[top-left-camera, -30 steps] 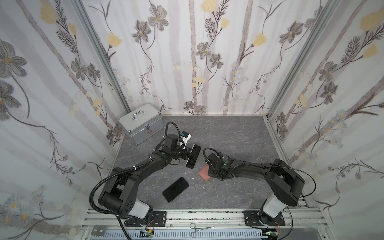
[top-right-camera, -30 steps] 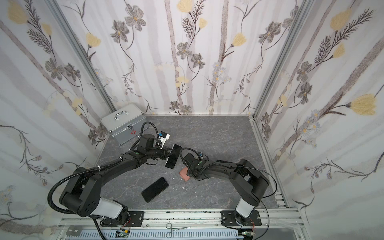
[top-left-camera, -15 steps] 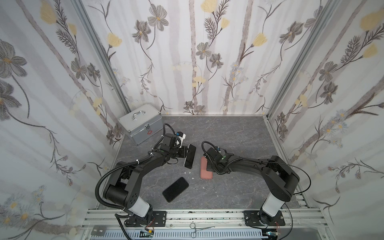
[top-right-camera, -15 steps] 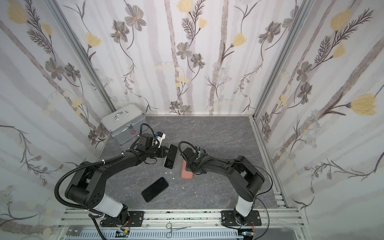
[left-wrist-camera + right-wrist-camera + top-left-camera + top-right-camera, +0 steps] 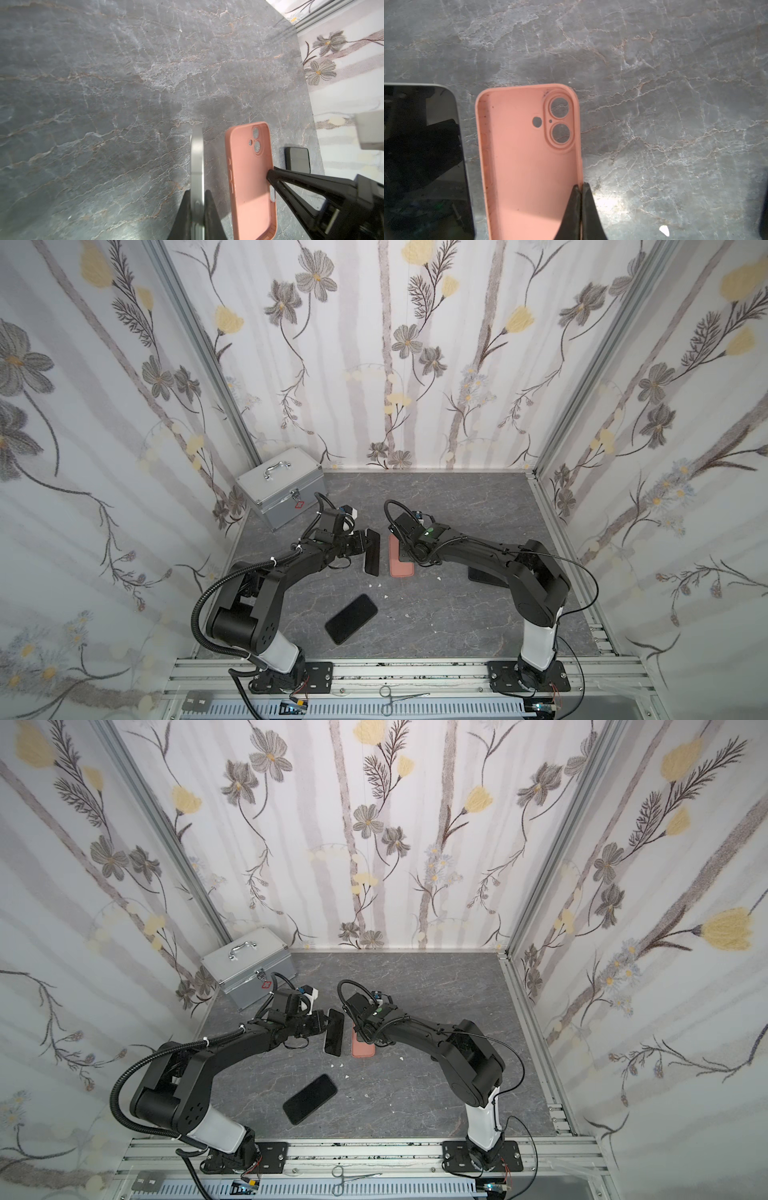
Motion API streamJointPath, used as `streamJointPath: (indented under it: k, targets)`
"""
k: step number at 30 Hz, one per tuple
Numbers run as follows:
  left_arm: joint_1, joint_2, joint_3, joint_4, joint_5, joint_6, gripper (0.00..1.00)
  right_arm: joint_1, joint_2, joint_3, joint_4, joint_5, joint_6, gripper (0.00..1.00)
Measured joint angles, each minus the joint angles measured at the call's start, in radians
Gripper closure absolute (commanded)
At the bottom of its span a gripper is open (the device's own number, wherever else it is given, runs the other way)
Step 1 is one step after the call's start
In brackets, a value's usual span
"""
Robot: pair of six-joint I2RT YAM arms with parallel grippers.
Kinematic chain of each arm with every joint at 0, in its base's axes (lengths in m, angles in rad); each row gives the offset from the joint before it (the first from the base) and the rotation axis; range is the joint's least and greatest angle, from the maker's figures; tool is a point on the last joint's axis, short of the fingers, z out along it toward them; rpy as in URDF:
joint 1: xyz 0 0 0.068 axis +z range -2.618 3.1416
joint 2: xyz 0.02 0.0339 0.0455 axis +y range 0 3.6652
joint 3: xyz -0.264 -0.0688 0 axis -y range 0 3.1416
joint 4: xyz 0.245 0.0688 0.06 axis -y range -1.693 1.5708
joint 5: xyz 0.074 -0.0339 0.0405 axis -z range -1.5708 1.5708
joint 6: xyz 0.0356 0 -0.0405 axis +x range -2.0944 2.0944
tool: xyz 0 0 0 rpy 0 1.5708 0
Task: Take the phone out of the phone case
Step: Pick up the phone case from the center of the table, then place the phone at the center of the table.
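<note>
The left pincer [image 5: 197, 193] is clamping the phone [image 5: 197, 158] across its flat faces, edge-up, just beside the empty pink phone case [image 5: 525, 166]. The right pincer [image 5: 580, 187] is pinching the case's side wall. The phone is likely handling stiff, slick, breakable; the case soft and light, best taken at its rim

Left black parallel gripper [image 5: 197, 193]: reached in from 7 o'clock, pointing toward 3, clamped on grey-edged black phone [image 5: 197, 158]. Right black parallel gripper [image 5: 580, 187]: in from 5 o'clock, pointing toward 9, held low, pinched on wall of pink silicone phone case [image 5: 525, 166].
</note>
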Motion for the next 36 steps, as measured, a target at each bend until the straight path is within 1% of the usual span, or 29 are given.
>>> streamJointPath:
  k: [8,17,23,33,36]
  targets:
    - [0.026,0.058,-0.003,-0.003,0.026,-0.037,1.00,0.004,0.080,0.099,-0.102,0.006,-0.004,1.00]
    - [0.043,0.106,0.001,0.013,0.098,-0.043,1.00,0.017,0.152,0.196,-0.122,-0.028,-0.014,1.00]
    - [0.049,0.120,0.003,0.024,0.115,-0.037,1.00,0.012,0.205,0.246,-0.141,-0.026,-0.014,1.00]
    - [0.054,0.129,0.003,0.038,0.120,-0.037,1.00,0.013,0.248,0.263,-0.181,-0.024,0.004,1.00]
    - [0.055,0.134,0.003,0.045,0.123,-0.037,0.94,0.015,0.249,0.266,-0.179,-0.039,0.006,1.00]
